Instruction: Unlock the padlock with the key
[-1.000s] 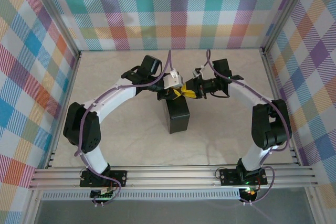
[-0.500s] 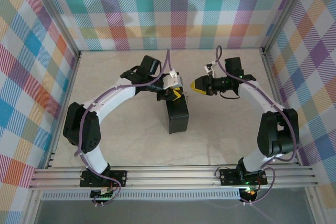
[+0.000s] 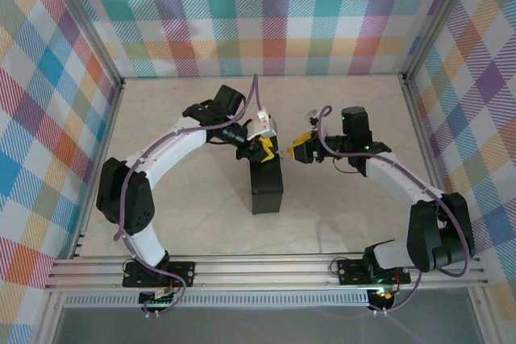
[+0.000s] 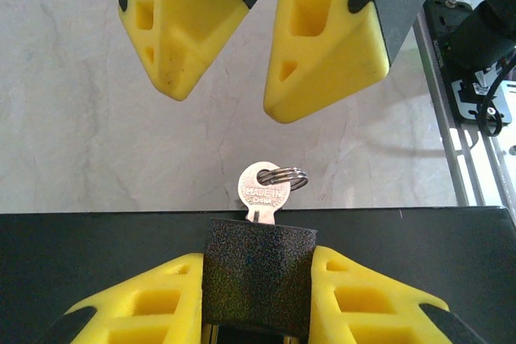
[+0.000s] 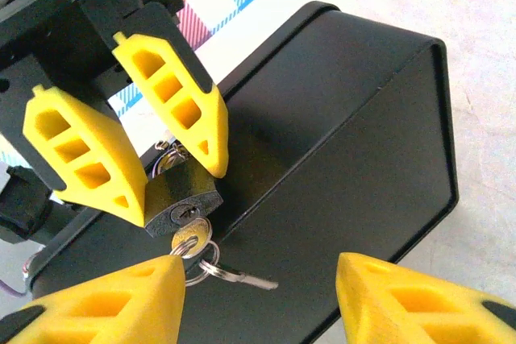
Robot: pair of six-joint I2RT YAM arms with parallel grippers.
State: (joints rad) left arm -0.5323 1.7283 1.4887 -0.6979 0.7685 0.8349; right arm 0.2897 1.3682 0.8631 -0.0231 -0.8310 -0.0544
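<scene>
Dark grey, rough-textured padlock [image 4: 258,288] sits clamped between the yellow fingers of the left gripper [image 4: 256,259], atop a black box [image 5: 347,134]. Small silvery key [image 4: 264,191] stands in its keyhole, untouched. Right gripper [image 4: 226,102] hangs just beside, fingers spread apart.

The box [image 3: 268,191] stands mid-table [image 3: 201,223], with bare surface to its left, right and near side. At its far end the left gripper [image 3: 260,149] clamps the padlock [image 4: 258,279] from both sides, so only the end with the key [image 4: 264,193] is free. The right gripper [image 3: 300,151], jaws spread, faces that key across a clear gap. A ring [image 4: 294,175] hangs just beside the key head, crowding one side.
</scene>
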